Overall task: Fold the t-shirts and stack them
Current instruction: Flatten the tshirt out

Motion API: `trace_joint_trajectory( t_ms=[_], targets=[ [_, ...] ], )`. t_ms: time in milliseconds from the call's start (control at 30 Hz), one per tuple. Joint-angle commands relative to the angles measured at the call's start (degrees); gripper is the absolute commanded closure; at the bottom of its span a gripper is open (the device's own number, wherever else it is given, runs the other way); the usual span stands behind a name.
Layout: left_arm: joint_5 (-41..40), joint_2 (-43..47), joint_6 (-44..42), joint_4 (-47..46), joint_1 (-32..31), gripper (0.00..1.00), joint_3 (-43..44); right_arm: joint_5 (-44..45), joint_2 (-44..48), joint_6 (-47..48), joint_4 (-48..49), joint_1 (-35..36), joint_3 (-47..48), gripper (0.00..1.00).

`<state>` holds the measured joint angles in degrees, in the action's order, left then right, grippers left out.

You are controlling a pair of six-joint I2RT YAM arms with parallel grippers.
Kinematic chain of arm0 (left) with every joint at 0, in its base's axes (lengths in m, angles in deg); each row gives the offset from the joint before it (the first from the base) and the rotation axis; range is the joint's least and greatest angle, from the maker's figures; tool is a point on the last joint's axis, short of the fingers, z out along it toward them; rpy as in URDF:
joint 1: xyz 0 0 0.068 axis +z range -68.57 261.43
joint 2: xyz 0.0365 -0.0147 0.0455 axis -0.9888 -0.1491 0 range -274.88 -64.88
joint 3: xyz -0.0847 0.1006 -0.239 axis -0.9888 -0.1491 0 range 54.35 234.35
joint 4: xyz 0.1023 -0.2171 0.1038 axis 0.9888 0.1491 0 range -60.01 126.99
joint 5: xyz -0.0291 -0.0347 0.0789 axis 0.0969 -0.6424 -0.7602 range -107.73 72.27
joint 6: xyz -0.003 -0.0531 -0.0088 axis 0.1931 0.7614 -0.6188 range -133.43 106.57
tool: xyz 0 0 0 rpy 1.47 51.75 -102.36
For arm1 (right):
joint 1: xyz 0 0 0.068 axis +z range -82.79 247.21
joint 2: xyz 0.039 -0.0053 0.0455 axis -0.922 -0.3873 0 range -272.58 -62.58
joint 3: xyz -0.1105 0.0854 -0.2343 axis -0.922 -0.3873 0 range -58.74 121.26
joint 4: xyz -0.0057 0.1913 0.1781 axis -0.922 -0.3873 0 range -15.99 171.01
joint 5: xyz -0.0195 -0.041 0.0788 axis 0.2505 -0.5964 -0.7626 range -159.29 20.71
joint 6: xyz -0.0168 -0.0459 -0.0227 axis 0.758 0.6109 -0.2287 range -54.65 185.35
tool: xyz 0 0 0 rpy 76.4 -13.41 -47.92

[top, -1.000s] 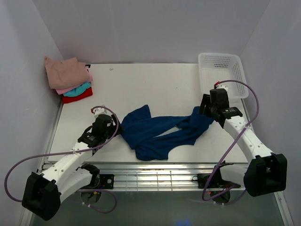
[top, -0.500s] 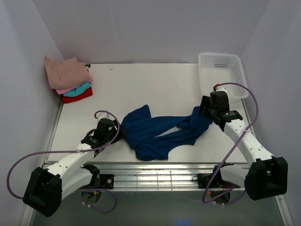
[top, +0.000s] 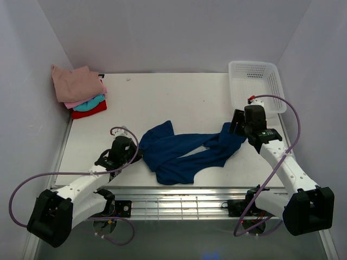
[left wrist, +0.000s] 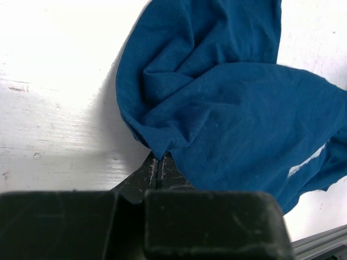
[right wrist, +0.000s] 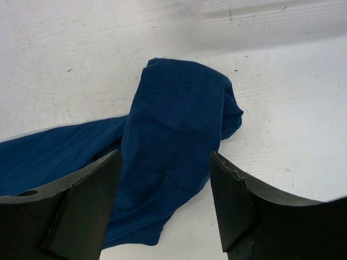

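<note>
Left gripper [left wrist: 160, 162]: over the last second it has crept rightward along the near edge and is now at the tee's [top: 184, 151] left margin. Wrist view shows the jaws pressed together with a fold of the hem caught at their tip. I read that as a pinch, though a shallow one.

Right gripper [right wrist: 165, 173]: barely moved, settled a little nearer. Jaws wide apart and holding nothing. It hovers over the tee's bunched right end, cloth showing between the fingers.

Tee lies crumpled and rope-like along the near-centre of the counter [top: 179, 97], running between the two grippers. The print is not visible.

Judgement: one end secured, the other not yet. Spreading the tee flat has not started, so folding is at an early stage.

Stack [top: 81, 89] of folded tees sits in the far-left corner, untouched, well apart from the work. Basket [top: 255, 81] sits in the far-right corner, just beyond the right arm.

Surface: white, matte, lightly scuffed, with a slotted metal rail along the near edge. Pale walls close in the left, far and right sides.
</note>
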<state>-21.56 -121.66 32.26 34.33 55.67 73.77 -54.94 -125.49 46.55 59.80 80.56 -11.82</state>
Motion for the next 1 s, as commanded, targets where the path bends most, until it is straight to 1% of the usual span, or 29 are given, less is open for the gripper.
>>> trace_joint_trajectory(
  t_ms=[0,133,167,200,267,400,533,700,800,867,967],
  targets=[
    [-1.34,2.10,-0.60,1.01,-0.35,1.00,4.12,-0.02,1.48,0.88,1.00,-0.07,-0.68,0.29],
    [-6.00,4.21,-3.06,7.78,-0.35,1.00,13.34,-0.81,1.04,1.05,1.17,-0.07,-1.39,0.29],
    [-8.36,4.39,-3.85,10.84,-0.35,1.00,17.97,-0.90,0.78,1.05,1.35,-0.07,-1.48,0.30],
    [-9.51,5.00,-4.29,12.00,-0.35,1.00,20.28,-1.08,0.78,1.05,1.52,-0.07,-1.65,0.30],
    [-13.10,5.71,-5.69,13.85,-0.35,1.00,25.72,-1.69,0.69,1.05,1.79,-0.07,-2.26,0.30],
    [-16.37,5.01,-8.15,14.12,-0.26,1.00,30.84,-2.57,0.60,0.70,2.58,0.02,-3.15,0.30],
    [-17.35,2.11,-9.21,13.68,-0.26,1.00,32.17,-3.10,0.77,0.70,3.10,0.02,-3.85,0.30],
    [-19.45,4.04,-10.79,11.22,-0.26,1.00,31.29,-2.75,1.48,0.79,3.19,0.02,-4.20,0.31],
    [-21.56,3.52,-12.82,12.09,-0.26,1.00,33.48,-3.45,0.60,0.70,3.81,0.02,-4.20,0.30],
    [-21.92,2.20,-12.82,13.24,-0.26,1.00,34.63,-5.29,-0.62,0.70,4.86,0.02,-4.64,0.30],
    [-22.70,0.97,-11.51,13.15,-0.26,1.00,32.80,-7.31,-2.20,0.09,6.53,0.02,-5.96,0.30]
  ],
)
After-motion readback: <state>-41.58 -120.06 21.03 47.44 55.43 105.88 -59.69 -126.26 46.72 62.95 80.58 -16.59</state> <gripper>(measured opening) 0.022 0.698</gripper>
